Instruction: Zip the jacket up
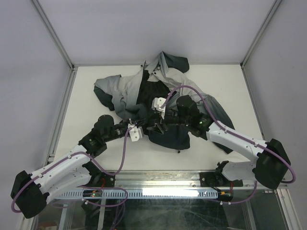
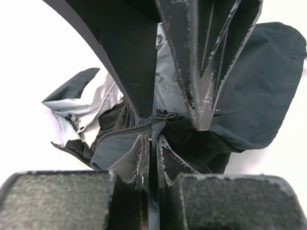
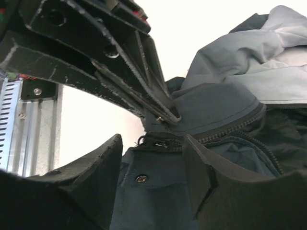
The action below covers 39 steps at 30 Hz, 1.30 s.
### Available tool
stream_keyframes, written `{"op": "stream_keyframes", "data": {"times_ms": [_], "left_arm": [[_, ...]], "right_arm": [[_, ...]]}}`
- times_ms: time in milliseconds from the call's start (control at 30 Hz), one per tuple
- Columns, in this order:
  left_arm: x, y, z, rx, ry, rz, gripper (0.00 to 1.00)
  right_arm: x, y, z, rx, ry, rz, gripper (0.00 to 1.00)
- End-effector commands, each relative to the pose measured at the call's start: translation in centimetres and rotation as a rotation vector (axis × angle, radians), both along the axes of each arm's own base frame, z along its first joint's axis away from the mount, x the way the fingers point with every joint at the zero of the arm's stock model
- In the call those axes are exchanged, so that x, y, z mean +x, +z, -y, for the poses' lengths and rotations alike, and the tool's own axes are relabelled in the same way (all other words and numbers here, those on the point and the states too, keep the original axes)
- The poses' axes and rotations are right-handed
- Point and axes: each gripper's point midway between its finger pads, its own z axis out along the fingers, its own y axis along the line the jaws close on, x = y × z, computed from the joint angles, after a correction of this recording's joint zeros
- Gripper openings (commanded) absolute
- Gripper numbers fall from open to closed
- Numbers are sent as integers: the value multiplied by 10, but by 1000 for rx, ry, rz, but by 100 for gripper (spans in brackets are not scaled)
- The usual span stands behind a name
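Note:
The jacket [image 1: 123,90] lies crumpled at the middle and back of the white table, light grey on the left and dark teal toward the front. My left gripper [image 1: 144,120] is shut on the jacket's thin front edge [image 2: 154,140] just below the zipper teeth [image 2: 128,128]. My right gripper [image 1: 158,124] is open, its two fingers either side of the zipper's lower end [image 3: 156,142]. Dark fabric with a metal snap [image 3: 140,178] lies between those fingers. In the right wrist view the left fingers [image 3: 144,91] pinch the fabric just above the zipper end.
White walls and aluminium posts [image 1: 53,33] close in the table on three sides. A metal rail [image 1: 158,191] runs along the near edge between the arm bases. One grey sleeve [image 2: 72,103] spreads out to the left. Purple cables [image 1: 125,153] loop off both arms.

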Motion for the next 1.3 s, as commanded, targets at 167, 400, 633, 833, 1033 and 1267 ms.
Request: {"op": "stream_keyframes", "data": {"times_ms": [167,400,633,833,1033,1267], "left_arm": [[-5,34,10,-50,-65,85,0],[-7,31,8,-38,-64,85,0],[-9,28,5,-28,-64,86,0],[-9,28,5,-27,-67,85,0],[-9,28,6,-26,-69,81,0],[-10,27,7,-24,-78,85,0]], "right_arm": [[16,39,3,88,-107,105,44],[13,36,8,62,-96,75,32],[12,33,13,60,-74,37,23],[14,31,11,57,-64,19,18],[10,25,10,55,-42,0,22],[14,17,16,53,-35,0,35]]}}
